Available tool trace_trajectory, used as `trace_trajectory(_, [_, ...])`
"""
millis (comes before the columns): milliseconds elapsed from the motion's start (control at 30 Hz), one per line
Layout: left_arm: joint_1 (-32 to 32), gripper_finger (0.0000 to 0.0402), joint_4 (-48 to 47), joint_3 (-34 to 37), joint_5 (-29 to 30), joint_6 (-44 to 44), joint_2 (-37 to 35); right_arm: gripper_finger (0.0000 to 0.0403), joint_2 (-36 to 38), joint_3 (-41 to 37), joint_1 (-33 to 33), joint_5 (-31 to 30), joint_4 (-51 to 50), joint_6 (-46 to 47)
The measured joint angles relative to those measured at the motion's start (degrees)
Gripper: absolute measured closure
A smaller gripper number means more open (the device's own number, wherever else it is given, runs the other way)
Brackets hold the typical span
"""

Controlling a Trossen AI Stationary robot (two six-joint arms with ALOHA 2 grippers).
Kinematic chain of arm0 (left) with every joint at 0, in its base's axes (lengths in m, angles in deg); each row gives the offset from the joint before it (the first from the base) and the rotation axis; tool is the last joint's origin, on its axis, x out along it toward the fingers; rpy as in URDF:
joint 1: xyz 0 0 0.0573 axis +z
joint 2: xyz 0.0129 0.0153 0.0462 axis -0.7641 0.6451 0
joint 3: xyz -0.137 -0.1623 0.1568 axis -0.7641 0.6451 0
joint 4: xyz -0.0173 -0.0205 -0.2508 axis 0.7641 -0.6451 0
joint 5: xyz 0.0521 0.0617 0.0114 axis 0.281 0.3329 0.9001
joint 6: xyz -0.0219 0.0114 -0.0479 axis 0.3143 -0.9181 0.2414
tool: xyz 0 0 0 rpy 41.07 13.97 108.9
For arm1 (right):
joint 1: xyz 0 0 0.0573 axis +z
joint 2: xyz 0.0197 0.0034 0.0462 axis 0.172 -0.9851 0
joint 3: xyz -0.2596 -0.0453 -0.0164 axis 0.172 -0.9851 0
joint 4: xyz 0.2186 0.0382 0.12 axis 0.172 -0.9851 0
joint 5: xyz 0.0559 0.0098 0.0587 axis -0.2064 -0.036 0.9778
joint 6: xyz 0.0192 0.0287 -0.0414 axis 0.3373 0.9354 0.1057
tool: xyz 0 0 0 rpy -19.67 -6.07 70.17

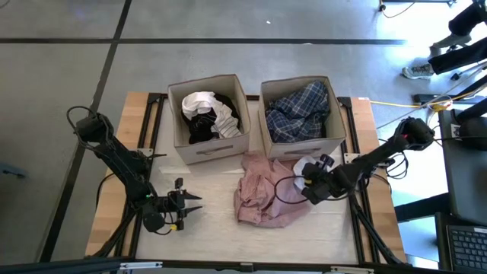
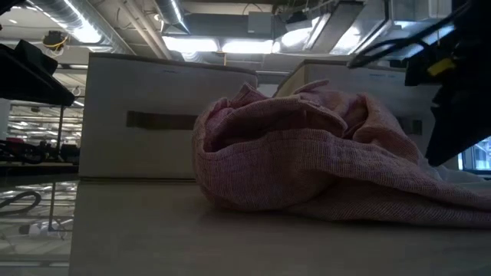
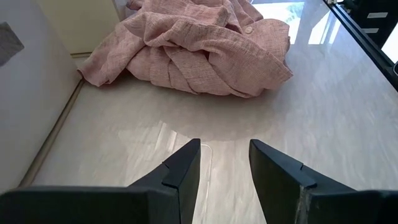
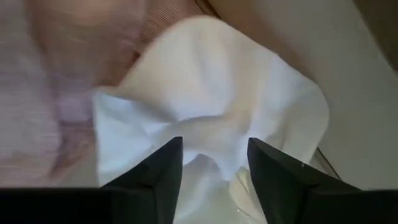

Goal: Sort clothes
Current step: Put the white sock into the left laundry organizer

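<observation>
A dusty-pink garment lies crumpled on the table in front of the two beige boxes. A small white cloth lies at its right edge, close to the right box. My right gripper points steeply down on this white cloth, its fingers apart with cloth bunched between them. My left gripper waits open near the table's front left, low over bare tabletop, aimed at the pink garment. My right gripper comes at the white cloth from above, slanting in from the table's right. Its two fingertips stand on either side of a raised fold of the cloth, and creases run toward the gap. The cloth lies on the table; layers cannot be told.
The left box holds white, black and striped pieces. The right box holds a blue-plaid piece. Bare tabletop stretches between my left gripper and the pink garment and along the front edge.
</observation>
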Motion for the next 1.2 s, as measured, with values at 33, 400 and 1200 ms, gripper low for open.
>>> trace_trajectory(33, [0.00, 0.0274, 0.01, 0.00, 0.02, -0.01, 0.00, 0.0238, 0.00, -0.47, -0.37, 0.02, 0.75, -0.01])
trace_trajectory(400, [0.00, 0.0274, 0.01, 0.00, 0.04, 0.49, 0.00, 0.0389, 0.00, -1.81, -1.06, 0.51, 4.23, -2.90])
trace_trajectory(1200, [0.00, 0.0274, -0.01, 0.00, -0.02, 0.61, 0.00, 0.0401, 0.02, 31.87, -0.95, -8.63, -9.09, -19.47])
